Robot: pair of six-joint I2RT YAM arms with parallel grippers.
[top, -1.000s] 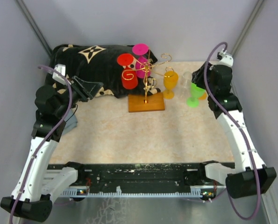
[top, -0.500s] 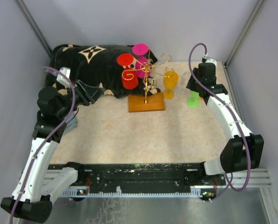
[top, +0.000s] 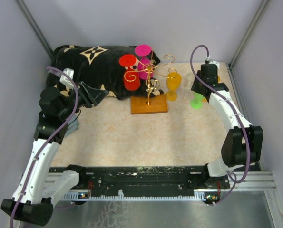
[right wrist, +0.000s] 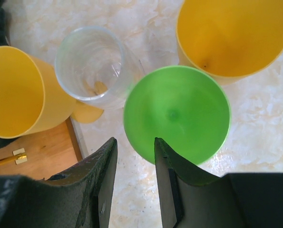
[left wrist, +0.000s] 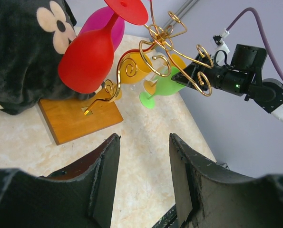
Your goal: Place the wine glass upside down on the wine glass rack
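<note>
- The green wine glass (right wrist: pixel 177 114) stands upright on the table (top: pixel 179 137), to the right of the wine glass rack (top: pixel 149 78).
- The right gripper (right wrist: pixel 131 175) hangs over the glass's rim, jaws apart, holding nothing.
- A clear glass (right wrist: pixel 91 71), a yellow glass (right wrist: pixel 17 90) and a second yellow glass (right wrist: pixel 234 35) crowd it.
- A red glass (top: pixel 131 80) and a pink glass (top: pixel 144 61) hang on the rack.
- The left gripper (left wrist: pixel 143 180) is also spread and empty, beside the black cloth (top: pixel 89 66).

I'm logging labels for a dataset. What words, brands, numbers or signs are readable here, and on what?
None readable.
The black cloth bears only cream flower and diamond motifs, no letters that I can make out.
No print shows on the rack or the green glass.
</note>
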